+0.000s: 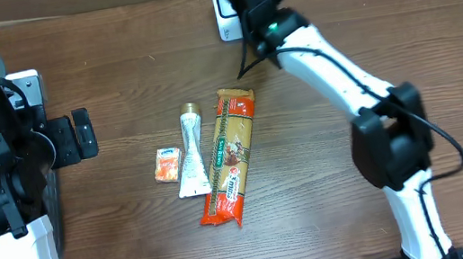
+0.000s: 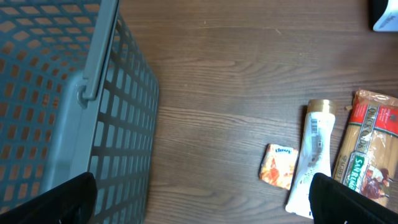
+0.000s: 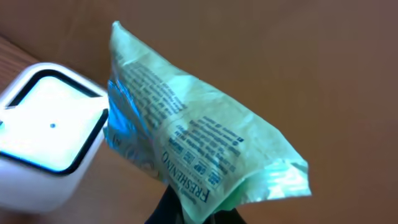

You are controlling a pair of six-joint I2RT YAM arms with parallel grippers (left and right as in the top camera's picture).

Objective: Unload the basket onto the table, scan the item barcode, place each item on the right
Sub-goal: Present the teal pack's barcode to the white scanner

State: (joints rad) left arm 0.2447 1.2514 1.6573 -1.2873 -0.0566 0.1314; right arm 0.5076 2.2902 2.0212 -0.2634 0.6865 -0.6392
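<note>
Well left of the scanner, our left gripper hangs wide open and empty, parked out of the way, we reckon. Our right gripper is pinched shut on the green packet, just beside the scanner, presumably so we catch the barcode.

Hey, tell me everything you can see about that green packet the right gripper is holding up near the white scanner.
The green packet is a small sachet of crinkled, glossy film, pale green with dark print including the word FRESHENING, and a shiny blue patch on its left side. The shut right gripper pinches its lower edge, holding it tilted, printed face toward the wrist camera. Its left edge is beside the white scanner; whether they touch is unclear.
</note>
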